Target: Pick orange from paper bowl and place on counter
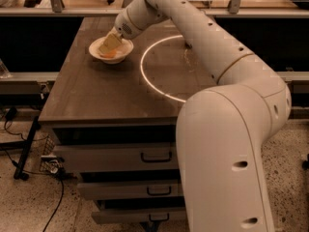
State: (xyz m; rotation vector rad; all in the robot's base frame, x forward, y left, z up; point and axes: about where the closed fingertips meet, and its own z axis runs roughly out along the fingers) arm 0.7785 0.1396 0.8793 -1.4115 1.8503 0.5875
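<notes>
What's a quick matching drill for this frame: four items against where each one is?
Things:
1. gripper
2. orange
3. paper bowl
4. glowing circle

Places:
A. lying inside the bowl
B. standing on the far left part of the counter
C. lowered into the bowl, over the fruit
D. marked on the counter top, right of the bowl

Pairs: 1-C, 2-A, 3-B, 4-D

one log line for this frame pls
phase: grasp approach | gripper: down in paper bowl, over orange | orange: in paper bowl | paper bowl: on counter
</notes>
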